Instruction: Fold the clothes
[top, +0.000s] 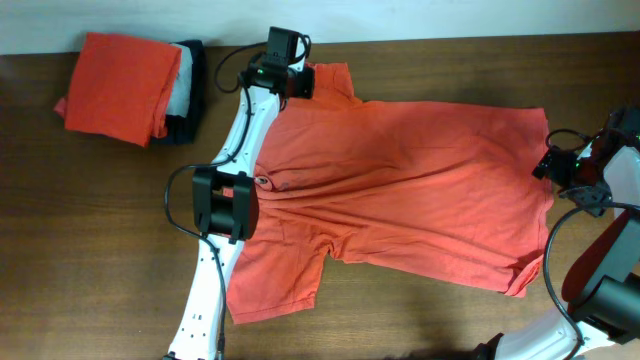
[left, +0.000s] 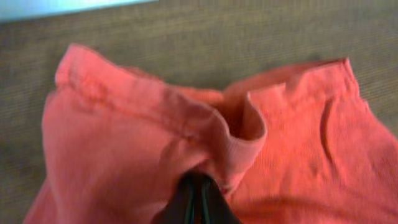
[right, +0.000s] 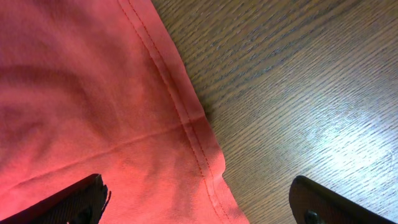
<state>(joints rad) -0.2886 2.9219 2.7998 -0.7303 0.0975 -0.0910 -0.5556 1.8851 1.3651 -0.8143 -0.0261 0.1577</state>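
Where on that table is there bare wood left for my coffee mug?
Roomiest: the bare table left of the left arm, below the folded stack. A narrower strip runs above the T-shirt, another below its lower edge. Crowded: around the stack, where the left end effector pinches the shirt, and beside the right end effector at the hem.

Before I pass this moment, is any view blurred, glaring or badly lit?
Overhead: evenly lit and sharp across the coral-red cotton T-shirt. Left wrist: soft throughout, with the fabric close to the lens and a washed-out pale strip at top left. Right wrist: crisp hem stitching, and a glare patch on the brown wooden table.
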